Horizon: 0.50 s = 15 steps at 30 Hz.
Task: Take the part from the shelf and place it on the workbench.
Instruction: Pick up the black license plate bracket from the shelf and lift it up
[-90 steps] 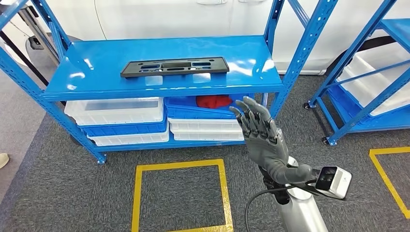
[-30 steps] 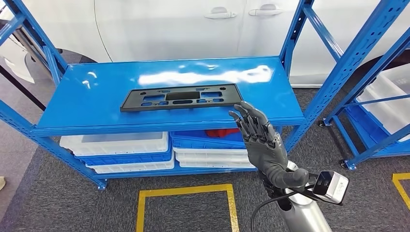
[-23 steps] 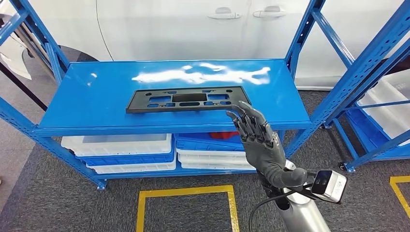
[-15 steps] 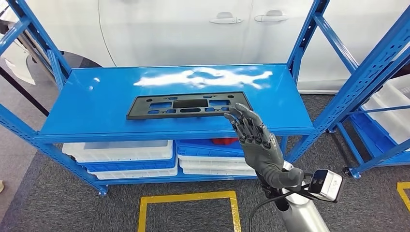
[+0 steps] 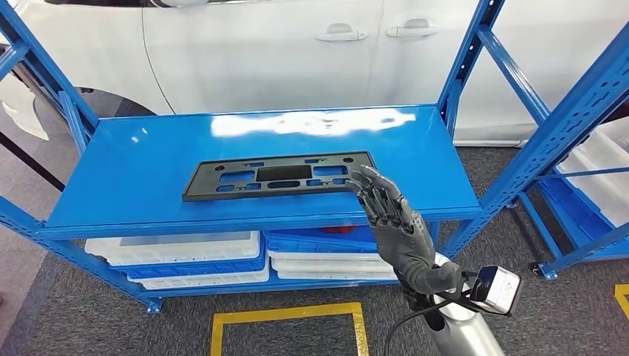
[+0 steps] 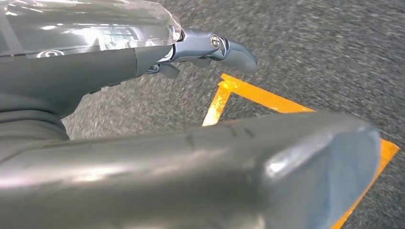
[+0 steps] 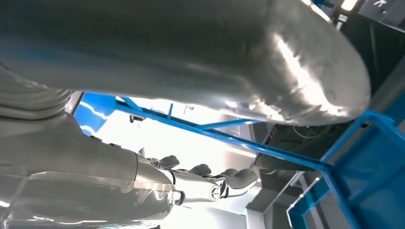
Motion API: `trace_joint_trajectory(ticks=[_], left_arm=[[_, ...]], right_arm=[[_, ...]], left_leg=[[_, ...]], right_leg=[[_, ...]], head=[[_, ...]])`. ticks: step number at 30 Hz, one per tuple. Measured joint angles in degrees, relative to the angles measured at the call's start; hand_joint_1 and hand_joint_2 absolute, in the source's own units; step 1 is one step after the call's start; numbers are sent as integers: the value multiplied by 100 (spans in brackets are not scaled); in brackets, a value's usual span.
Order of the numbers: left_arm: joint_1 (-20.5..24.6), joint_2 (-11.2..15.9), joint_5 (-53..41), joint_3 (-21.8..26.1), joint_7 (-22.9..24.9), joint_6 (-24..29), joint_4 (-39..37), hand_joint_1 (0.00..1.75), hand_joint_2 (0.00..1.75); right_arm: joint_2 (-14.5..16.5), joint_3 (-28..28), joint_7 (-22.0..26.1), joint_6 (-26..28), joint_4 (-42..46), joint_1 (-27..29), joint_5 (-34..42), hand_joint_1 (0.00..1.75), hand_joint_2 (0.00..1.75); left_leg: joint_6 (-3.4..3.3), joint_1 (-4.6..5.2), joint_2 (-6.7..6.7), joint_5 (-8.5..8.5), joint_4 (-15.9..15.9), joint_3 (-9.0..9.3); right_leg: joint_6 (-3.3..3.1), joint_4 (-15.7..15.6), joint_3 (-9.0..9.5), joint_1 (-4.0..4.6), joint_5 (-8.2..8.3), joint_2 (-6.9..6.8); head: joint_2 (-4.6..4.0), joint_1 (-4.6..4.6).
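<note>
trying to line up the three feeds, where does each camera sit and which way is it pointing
Head view: high on the body, facing forward and down at the blue shelf with the black part; right hand raised, open, fingertips at the part's end.
Left wrist view: behind the hanging left hand, facing carpet and yellow floor tape.
Right wrist view: behind the right hand, facing up at blue framing.
Shared: both head and right wrist views show the right hand and shelf.

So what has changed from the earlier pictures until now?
The camera moved closer to the blue shelf. The raised right hand came nearer to the right end of the black plastic part, fingers apart, holding nothing. The part lies flat on the shelf as before, not yet taken.
</note>
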State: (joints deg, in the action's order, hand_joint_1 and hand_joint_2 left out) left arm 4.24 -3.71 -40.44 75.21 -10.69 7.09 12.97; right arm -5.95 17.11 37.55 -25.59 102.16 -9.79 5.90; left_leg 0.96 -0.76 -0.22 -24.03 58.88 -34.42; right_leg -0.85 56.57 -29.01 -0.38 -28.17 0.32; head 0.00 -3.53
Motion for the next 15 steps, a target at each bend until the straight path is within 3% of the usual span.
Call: trace_joint_trajectory(ticks=[4, 6, 9, 10, 11, 12, 14, 15], left_arm=[[-7, 1, 5, 0, -8, -1, -1, 0, 0], [-4, 0, 8, 0, -17, -1, -1, 0, 0], [-1, -1, 9, 1, -40, -9, -1, 0, 0], [-6, -1, 9, 2, -49, -13, -1, 0, 0], [-12, -1, 9, 2, -56, -19, -1, 0, 0], [-18, -2, 10, 2, -61, -25, -1, 0, 0], [-27, -13, 11, 2, -72, -39, -1, 0, 0], [-26, -25, 11, 2, -80, -45, -1, 0, 0]], right_arm=[[-15, 2, 0, 6, -17, -28, -61, 0, 0], [-36, 3, 0, 33, -41, -75, -98, 0, 0], [-56, 8, 0, 118, -139, -98, -206, 0, 0], [-58, 11, 0, 150, -186, -90, -246, 0, 0], [-60, 15, 0, 172, -230, -84, -272, 0, 0], [-61, 20, 0, 192, -271, -82, -293, 0, 0], [-66, 27, 0, 222, -328, -89, -327, 0, 0], [-71, 31, 0, 240, -351, -92, -349, 0, 0]], left_leg=[[-139, 20, -12, -36, -156, 76], [-212, 5, -12, -51, -195, 126], [-274, 14, -10, -116, -204, 195], [-281, 20, -13, -146, -204, 227], [-282, 23, -18, -177, -203, 265], [-277, 26, -24, -209, -203, 313], [-253, 31, -33, -285, -204, 418], [-232, 38, -35, -320, -199, 450]], right_leg=[[129, 4, 23, 5, -80, 7], [189, 296, -101, -10, -238, 0], [239, 1484, -805, -27, -661, -3], [245, 1761, -1016, -32, -680, -3], [242, 1808, -1114, -35, -575, -3], [231, 1642, -1103, -36, -369, -4], [170, 838, -821, -21, 171, -4], [133, 480, -681, -1, 340, -7]], head=[[0, 1], [0, 1], [0, 1], [0, 1], [0, 1], [0, 1], [0, 1], [0, 1]])
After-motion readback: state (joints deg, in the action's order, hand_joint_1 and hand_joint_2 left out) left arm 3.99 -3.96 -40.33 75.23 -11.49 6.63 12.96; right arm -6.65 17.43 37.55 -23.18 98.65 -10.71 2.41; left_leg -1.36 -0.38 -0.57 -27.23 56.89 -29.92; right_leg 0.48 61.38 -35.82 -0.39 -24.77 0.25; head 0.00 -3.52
